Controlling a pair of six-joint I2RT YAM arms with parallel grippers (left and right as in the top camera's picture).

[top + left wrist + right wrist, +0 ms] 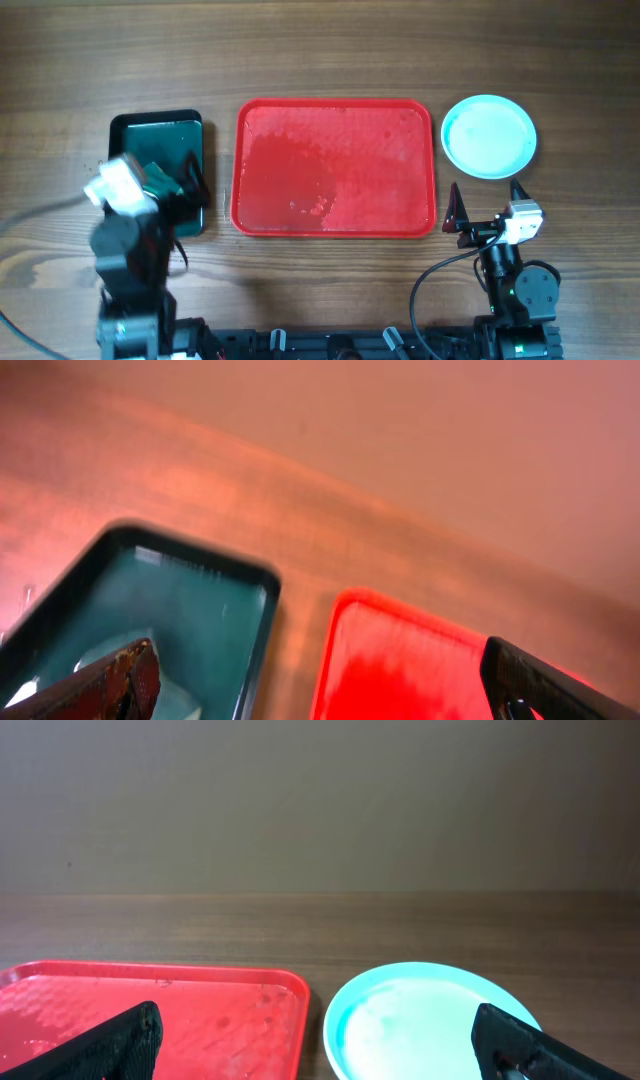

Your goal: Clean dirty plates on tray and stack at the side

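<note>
Red tray (340,160) in the middle of the worktop (320,50), bare of plates, only wet-looking patches on its floor. Just off the tray's far right corner, on the wood and not touching the rim: a light blue plate (489,136), pale across its middle, no smear visible. Impossible to tell from above whether others lie beneath it. Left of the tray, near its short side, a black tray (155,115), teal inside.

Left jaws spread wide over the black tray's side nearest the red tray, nothing between them. Right jaws spread wide too, empty, by the tray's near right corner, short of the plate.

Likely the closing step: plates off the tray and set aside, only checking and tidying left. To do it well:
- Look over the top plate for smear before calling it finished.
- If the pile needs squaring, nudge gently at the rim from the side away from the tray, without sliding it onto the red rim.
- Keep both jaws clear of the plate on any retreat.
- Avoid dragging anything wet across the tray.
</note>
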